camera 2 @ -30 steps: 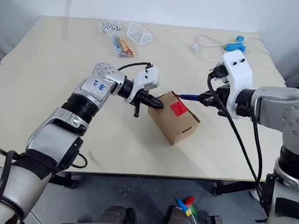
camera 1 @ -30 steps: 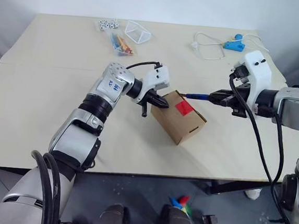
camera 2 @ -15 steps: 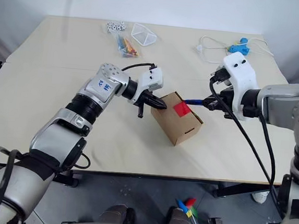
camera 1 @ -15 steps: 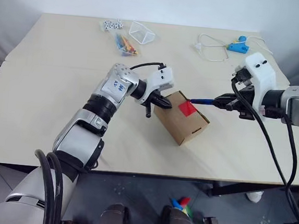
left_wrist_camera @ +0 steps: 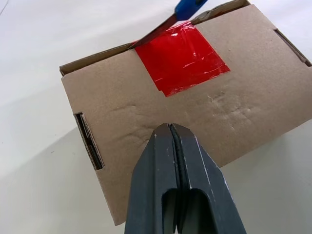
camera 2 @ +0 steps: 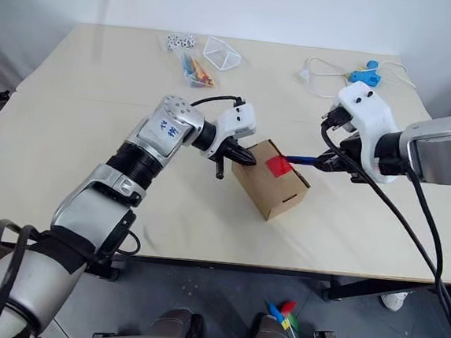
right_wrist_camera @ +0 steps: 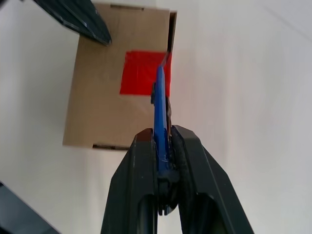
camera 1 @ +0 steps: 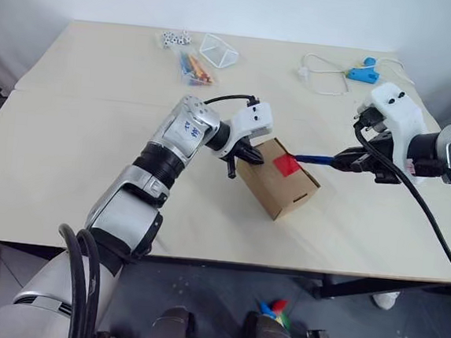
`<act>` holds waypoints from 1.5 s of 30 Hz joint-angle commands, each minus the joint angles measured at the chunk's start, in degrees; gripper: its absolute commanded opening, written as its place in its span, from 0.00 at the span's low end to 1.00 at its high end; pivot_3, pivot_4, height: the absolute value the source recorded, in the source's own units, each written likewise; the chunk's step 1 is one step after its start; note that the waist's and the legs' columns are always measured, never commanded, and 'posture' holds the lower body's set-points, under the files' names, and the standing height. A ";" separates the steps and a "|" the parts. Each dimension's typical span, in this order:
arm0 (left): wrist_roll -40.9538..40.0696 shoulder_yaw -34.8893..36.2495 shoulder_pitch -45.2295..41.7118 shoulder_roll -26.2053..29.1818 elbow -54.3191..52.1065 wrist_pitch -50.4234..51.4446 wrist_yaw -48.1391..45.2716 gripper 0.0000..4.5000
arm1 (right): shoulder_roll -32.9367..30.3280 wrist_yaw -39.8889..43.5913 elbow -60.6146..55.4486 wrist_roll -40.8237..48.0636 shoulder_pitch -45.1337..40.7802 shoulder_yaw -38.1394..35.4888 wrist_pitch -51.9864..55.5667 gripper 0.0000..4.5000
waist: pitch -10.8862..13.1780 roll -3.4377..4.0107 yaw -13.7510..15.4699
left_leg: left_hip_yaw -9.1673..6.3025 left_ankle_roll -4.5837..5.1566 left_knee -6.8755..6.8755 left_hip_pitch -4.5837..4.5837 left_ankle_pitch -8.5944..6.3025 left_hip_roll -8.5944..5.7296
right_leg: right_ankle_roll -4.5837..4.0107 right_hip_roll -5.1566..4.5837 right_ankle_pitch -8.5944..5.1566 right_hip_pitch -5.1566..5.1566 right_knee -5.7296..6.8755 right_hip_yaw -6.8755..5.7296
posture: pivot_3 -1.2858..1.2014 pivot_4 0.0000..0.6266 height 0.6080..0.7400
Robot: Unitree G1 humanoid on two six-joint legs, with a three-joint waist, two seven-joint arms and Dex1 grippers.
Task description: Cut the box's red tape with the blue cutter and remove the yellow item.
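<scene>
One box (camera 1: 277,177), braced by the closed left gripper (camera 1: 242,155). Right gripper (camera 1: 351,159) clamps blue cutter (camera 1: 315,157), tip ahead at red tape (left_wrist_camera: 181,58) edge. Step: cutting. Next: draw blade along seam.

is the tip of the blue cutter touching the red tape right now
Touching. In the left wrist view the blue cutter lays its dark tip against the edge of the red tape, no gap.

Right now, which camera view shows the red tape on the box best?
The left wrist view: the red tape is large and unobstructed there, with the cutter tip at its edge on the box seam. The right wrist view shows it partly behind the cutter. The head views show it as a small patch.
</scene>
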 commanded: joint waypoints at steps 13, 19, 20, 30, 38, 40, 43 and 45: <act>3.05 -3.63 3.29 -0.97 1.79 3.96 2.68 0.00 | -7.33 4.07 -0.45 5.00 -2.15 6.42 1.40 0.03 | -0.09 -0.07 0.19 | -0.28 0.02 0.07 0.00 -0.01 -0.01 | 0.01 0.00 0.00 0.08 -0.06 -0.01 | 0.52 0.24 1.00; 3.03 -3.54 3.32 -1.08 2.23 3.85 2.98 0.00 | -11.45 6.99 -2.74 7.05 -1.54 7.41 1.40 0.03 | -0.10 -0.07 0.37 | -0.48 0.04 0.08 -0.01 -0.02 0.00 | 0.01 0.00 0.01 0.08 -0.13 0.00 | 0.52 0.24 1.00; 3.03 -3.53 3.36 -1.09 2.34 3.78 3.01 0.00 | -12.68 7.61 -3.31 7.54 -1.20 7.47 1.40 0.03 | -0.10 -0.08 0.37 | -0.48 0.04 0.08 -0.02 -0.02 0.00 | 0.01 0.00 0.00 0.08 -0.14 0.00 | 0.52 0.24 1.00; 3.08 -3.64 3.32 -1.18 3.38 2.78 2.91 0.00 | -16.75 10.63 -0.70 6.62 2.45 -9.87 1.33 0.03 | -0.10 -0.07 0.57 | -0.44 0.05 0.17 -0.06 -0.01 0.02 | 0.00 -0.01 0.01 0.08 -0.19 0.02 | 0.52 0.24 1.00; 3.18 -3.65 2.52 -1.76 5.33 0.80 2.76 0.00 | -11.87 3.47 0.10 1.42 19.77 -34.00 1.40 0.03 | -0.19 -0.17 0.98 | -0.49 0.08 0.23 0.02 -0.01 0.05 | -0.01 -0.01 0.01 0.35 -0.38 -0.03 | 0.52 0.24 1.00; 3.16 -3.69 2.36 -1.95 5.67 0.45 2.75 0.00 | -7.40 1.20 -3.52 -1.27 26.47 -39.47 0.07 0.03 | -0.22 -0.17 1.00 | -0.53 0.09 0.24 0.07 0.00 0.05 | -0.01 0.00 0.01 0.49 -0.46 -0.07 | 0.52 0.24 1.00; 3.11 -3.72 2.06 -2.30 6.06 -0.01 2.70 0.00 | 0.73 -0.08 -10.00 -6.66 37.76 -45.00 -9.13 0.03 | -0.30 -0.04 1.10 | -0.57 0.12 0.23 0.12 0.01 0.02 | 0.00 0.02 0.02 0.61 -0.53 -0.10 | 0.52 0.24 1.00; 3.05 -3.84 2.00 -2.50 5.84 0.02 2.41 0.00 | 8.43 -0.57 -13.46 -11.70 47.13 -45.39 -18.74 0.03 | -0.34 -0.02 1.22 | -0.56 0.12 0.22 0.13 0.02 -0.02 | 0.02 0.04 0.03 0.64 -0.55 -0.10 | 0.52 0.24 1.00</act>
